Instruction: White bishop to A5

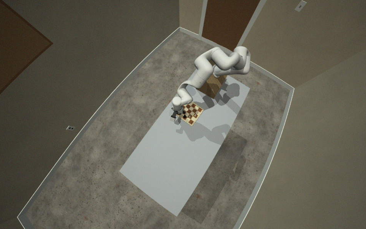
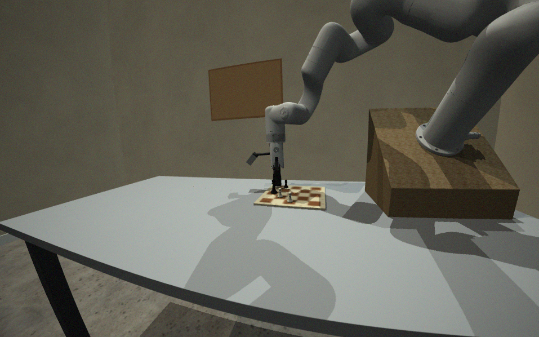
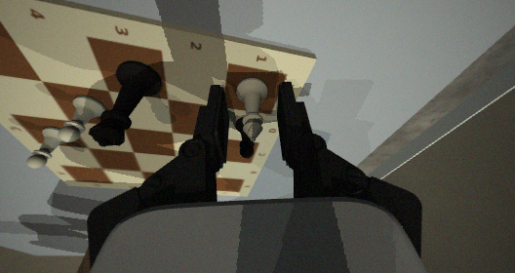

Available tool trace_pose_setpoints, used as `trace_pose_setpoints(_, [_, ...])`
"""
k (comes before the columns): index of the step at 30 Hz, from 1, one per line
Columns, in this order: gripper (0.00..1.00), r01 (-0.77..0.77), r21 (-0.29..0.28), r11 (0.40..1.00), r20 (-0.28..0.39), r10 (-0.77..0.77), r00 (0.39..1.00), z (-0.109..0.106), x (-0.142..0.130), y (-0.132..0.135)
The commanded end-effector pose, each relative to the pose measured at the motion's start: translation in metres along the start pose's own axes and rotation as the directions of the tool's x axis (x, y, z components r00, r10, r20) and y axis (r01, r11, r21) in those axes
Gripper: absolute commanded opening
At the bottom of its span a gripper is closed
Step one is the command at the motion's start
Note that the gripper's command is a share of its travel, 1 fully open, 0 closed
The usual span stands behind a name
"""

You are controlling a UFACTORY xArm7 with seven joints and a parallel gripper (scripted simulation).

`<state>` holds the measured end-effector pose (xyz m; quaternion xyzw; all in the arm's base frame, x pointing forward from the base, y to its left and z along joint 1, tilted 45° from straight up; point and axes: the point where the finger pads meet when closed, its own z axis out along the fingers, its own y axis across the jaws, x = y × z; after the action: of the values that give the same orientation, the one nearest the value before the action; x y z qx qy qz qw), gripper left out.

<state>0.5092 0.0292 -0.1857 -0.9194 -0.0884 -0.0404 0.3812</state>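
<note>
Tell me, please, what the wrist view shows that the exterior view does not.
Wrist only: the digits on the chessboard edge, and gaps between the open gripper fingers and the white piece standing between them. Exterior only: the wooden block bearing the arm, and a table leg. Both: the chessboard and the gripper above it.
</note>
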Motion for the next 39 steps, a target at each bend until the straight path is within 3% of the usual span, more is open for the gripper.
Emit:
trace_pose_setpoints(1, [0.37,0.0,-0.004,1.0,-0.004,0.0,1.0,-0.0022,0.0015,0.0014])
trace_pose_setpoints(5, [0.37,0.0,-0.004,1.0,-0.004,0.0,1.0,-0.0022,0.0015,0.0014])
trace_pose_setpoints(6, [0.0,0.0,-0.004,1.0,-0.004,0.0,1.0,-0.0022,0.0015,0.0014])
trace_pose_setpoints(39, [0.0,0.0,-0.004,1.0,-0.004,0.0,1.0,-0.0022,0.0015,0.0014])
